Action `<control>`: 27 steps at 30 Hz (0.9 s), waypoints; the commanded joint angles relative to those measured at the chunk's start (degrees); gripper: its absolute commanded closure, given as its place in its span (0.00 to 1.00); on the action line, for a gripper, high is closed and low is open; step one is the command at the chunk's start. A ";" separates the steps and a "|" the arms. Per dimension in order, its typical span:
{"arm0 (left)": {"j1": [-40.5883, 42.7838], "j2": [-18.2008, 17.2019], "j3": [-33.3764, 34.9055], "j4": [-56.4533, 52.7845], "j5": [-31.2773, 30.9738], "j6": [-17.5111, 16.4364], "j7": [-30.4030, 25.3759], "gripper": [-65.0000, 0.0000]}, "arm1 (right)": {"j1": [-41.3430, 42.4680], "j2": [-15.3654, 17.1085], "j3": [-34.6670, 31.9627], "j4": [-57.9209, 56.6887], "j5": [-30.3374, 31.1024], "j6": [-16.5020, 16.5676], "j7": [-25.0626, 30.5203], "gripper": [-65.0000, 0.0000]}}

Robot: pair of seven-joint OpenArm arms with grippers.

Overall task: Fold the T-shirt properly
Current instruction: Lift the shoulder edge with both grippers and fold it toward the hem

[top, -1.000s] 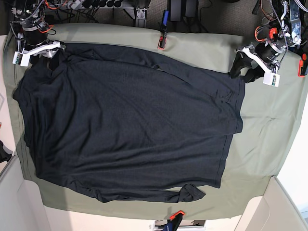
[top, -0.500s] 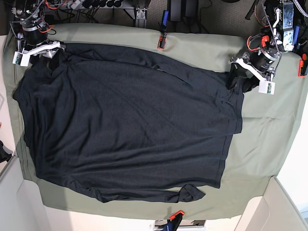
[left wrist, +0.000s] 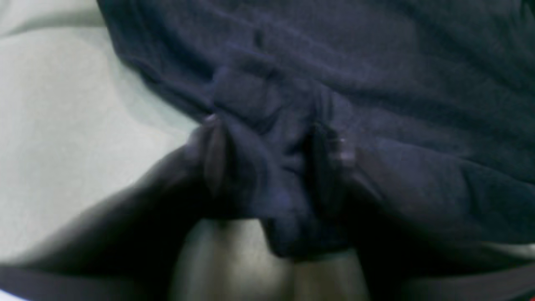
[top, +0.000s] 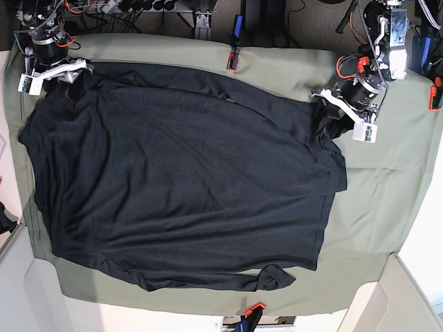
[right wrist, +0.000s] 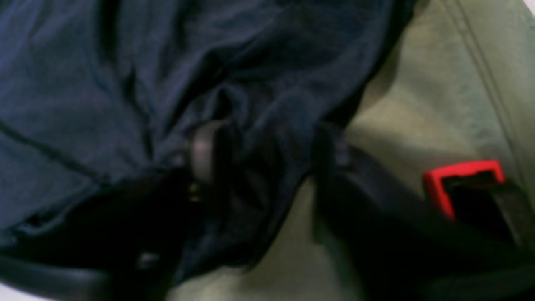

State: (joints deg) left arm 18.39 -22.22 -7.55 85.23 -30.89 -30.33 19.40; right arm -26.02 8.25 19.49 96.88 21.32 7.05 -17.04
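The very dark navy T-shirt [top: 187, 180] lies spread over the sage-green table cloth [top: 381, 180], with a bunched sleeve at its near edge [top: 273, 278]. My left gripper [top: 331, 116] is at the shirt's far right corner and is closing on a bunch of the fabric. In the left wrist view the gripper [left wrist: 273, 167] has the cloth [left wrist: 376, 83] gathered between its fingers [left wrist: 213, 159]. My right gripper [top: 75, 75] is at the far left corner. In the right wrist view it [right wrist: 267, 159] is closing on a fold of the shirt [right wrist: 83, 83].
Red-and-black clamps pin the cloth at the far edge [top: 232, 61], the near edge [top: 253, 309] and the right edge [top: 435, 93]; one also shows in the right wrist view [right wrist: 459, 175]. Cables and arm bases crowd the far corners. The cloth is wrinkled to the right of the shirt.
My left gripper has moved left and slightly toward the near edge, pulling the shirt's right corner inward with it. My right gripper has stayed in place.
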 commanded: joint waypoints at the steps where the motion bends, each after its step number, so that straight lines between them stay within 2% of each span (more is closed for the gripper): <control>1: 0.33 -0.35 0.20 0.31 1.57 -0.33 2.45 0.90 | -0.48 0.13 0.20 0.24 0.50 0.35 -1.22 0.73; 2: 0.33 -0.37 0.20 0.33 2.27 -0.33 2.91 1.00 | -0.48 0.13 0.22 0.24 0.11 1.75 -1.20 0.82; 4: 0.35 -0.57 -0.17 0.66 2.49 -0.42 4.35 1.00 | -0.48 0.13 0.22 0.33 -1.01 5.33 -1.22 1.00; 6: 0.35 -0.66 -1.73 1.92 2.45 -2.21 6.60 1.00 | -0.50 0.13 0.31 0.90 -2.23 7.15 -1.31 1.00; 8: 0.37 -0.66 -4.42 4.39 2.01 -5.31 9.77 1.00 | -0.50 0.13 0.61 2.19 -2.21 7.30 -2.82 1.00; 11: 0.37 -0.68 -8.66 9.18 -2.99 -7.58 16.85 1.00 | -0.48 0.13 1.66 5.22 -1.20 6.97 -5.51 1.00; 13: 0.68 -1.07 -10.58 11.50 -6.45 -8.11 19.47 1.00 | -0.48 0.13 2.82 7.78 0.15 6.19 -6.99 1.00; 17: 0.63 -3.43 -10.95 12.17 -6.95 -8.09 19.32 1.00 | 0.52 0.15 6.03 10.05 0.79 6.21 -7.23 1.00; 21: 0.04 -6.19 -10.95 12.17 -4.31 -8.00 17.40 1.00 | 4.09 0.17 9.42 9.14 0.79 6.23 -7.23 1.00; 27: -2.58 -8.79 -10.88 12.13 -3.96 -8.00 17.44 1.00 | 13.44 0.48 9.97 0.61 0.76 7.26 -7.26 1.00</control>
State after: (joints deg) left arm 16.34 -29.71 -17.80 96.53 -34.98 -38.41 37.85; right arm -12.71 7.86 28.91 96.42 22.35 15.07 -25.85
